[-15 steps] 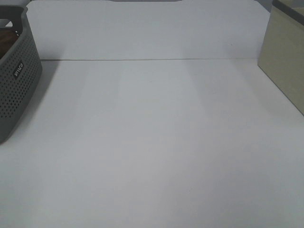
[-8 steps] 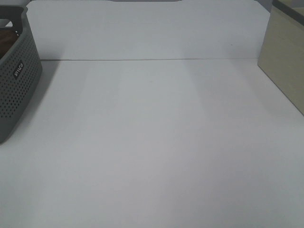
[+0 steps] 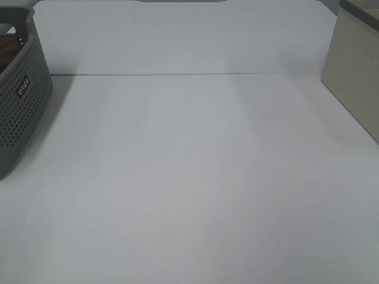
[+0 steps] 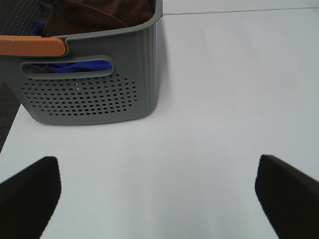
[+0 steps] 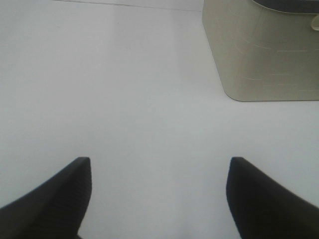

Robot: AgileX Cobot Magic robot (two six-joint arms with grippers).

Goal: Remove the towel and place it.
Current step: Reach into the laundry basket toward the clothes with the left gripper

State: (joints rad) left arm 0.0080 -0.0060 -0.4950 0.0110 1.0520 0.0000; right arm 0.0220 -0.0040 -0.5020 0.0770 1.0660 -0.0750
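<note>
The brown towel (image 4: 99, 12) lies inside the gray basket (image 4: 89, 94) on the white table (image 4: 224, 74). The left gripper (image 4: 157, 196) and the right gripper (image 5: 159, 194) are both spread wide apart, holding nothing

centre: white flat bench (image 3: 195, 177) is bare from front edge to back seam, a wide free lane.
left edge: grey perforated plastic basket (image 3: 23, 100) stands on the bench and blocks that side; its top is open.
basket rim: orange flat bar (image 4: 30, 46) lies along the rim above the handle slot.
right edge: beige smooth-walled box (image 3: 355, 83) blocks the far right corner.
back: white flat bench top carries on beyond the seam.
left reach: left end effector (image 4: 155, 167) spread wide over bare bench, basket ahead, apart.
right reach: right end effector (image 5: 159, 162) spread wide over bare bench, box ahead, apart.
</note>
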